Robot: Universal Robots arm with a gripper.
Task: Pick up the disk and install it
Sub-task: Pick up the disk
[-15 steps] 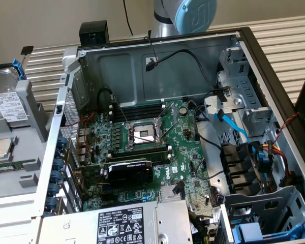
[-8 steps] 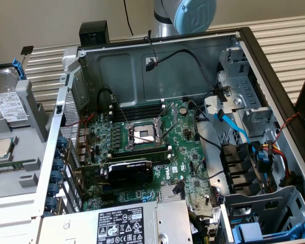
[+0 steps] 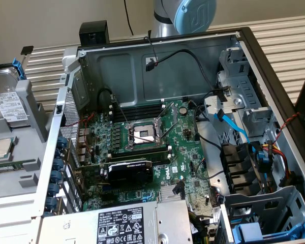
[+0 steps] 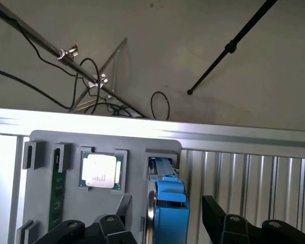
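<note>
The disk, silver-grey with a white label and a blue carrier frame, rests in a grey parts tray at the exterior view's left, outside the computer case. In the wrist view its blue carrier end lies directly between my black fingers. My gripper is open and straddles the carrier, with a gap showing on each side and nothing gripped.
The tray also carries a square CPU chip and a green memory stick. The open case with its motherboard lies in the middle, with the power supply at its near edge and a blue-railed drive bay at its near right corner.
</note>
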